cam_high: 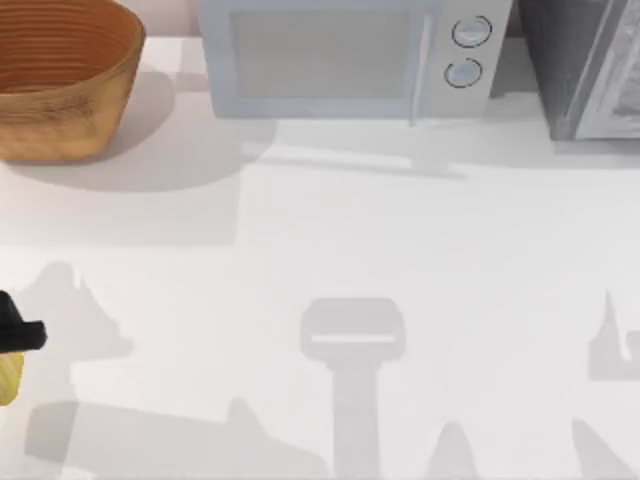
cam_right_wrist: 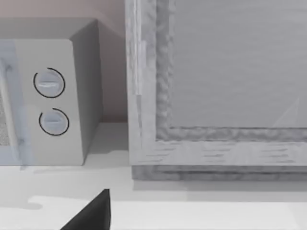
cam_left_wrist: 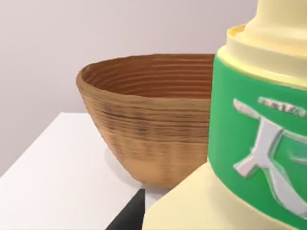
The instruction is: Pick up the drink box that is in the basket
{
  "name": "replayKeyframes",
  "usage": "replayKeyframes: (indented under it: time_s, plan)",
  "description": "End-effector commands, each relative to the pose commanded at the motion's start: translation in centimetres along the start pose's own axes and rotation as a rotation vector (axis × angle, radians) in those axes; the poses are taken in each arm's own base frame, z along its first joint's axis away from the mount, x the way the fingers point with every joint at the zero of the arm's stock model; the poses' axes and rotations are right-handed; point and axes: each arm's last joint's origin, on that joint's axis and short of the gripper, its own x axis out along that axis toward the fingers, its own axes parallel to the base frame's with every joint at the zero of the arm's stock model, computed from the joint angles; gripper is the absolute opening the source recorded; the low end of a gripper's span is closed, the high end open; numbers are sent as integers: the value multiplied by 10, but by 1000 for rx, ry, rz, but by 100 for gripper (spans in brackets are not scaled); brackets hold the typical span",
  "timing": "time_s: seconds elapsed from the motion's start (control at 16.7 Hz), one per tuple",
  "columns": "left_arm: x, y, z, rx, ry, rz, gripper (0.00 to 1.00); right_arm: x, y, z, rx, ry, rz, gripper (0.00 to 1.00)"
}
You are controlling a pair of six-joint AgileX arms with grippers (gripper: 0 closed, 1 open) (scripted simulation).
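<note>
The round orange-brown basket point(cam_high: 60, 80) stands at the table's far left corner, and its ribbed wall point(cam_left_wrist: 153, 134) rises a little way off in the left wrist view. A pale yellow drink box point(cam_left_wrist: 249, 143) with a green label and raised white characters looms very close to that camera. Its yellow edge point(cam_high: 6, 378) shows at the left edge of the top view, well in front of the basket. My left gripper point(cam_high: 14, 338) is shut on it, one dark finger point(cam_left_wrist: 128, 216) beside it. My right gripper point(cam_right_wrist: 91, 214) hangs before the grey cabinet.
A white microwave point(cam_high: 340, 60) with two round knobs stands at the back middle. A grey textured cabinet point(cam_high: 585, 65) sits at the back right. The white table point(cam_high: 330, 240) stretches wide in front of them.
</note>
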Motion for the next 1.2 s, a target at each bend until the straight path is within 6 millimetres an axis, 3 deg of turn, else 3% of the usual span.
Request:
replayKeyframes:
  time_s: [0.72, 0.96, 1.2]
  plan:
    - [20, -38, 19, -19, -26, 400, 0, 0, 0, 0, 0, 0, 0, 100]
    - [21, -52, 21, -33, -32, 440, 0, 0, 0, 0, 0, 0, 0, 100]
    - [21, -53, 22, -34, -33, 440, 0, 0, 0, 0, 0, 0, 0, 100]
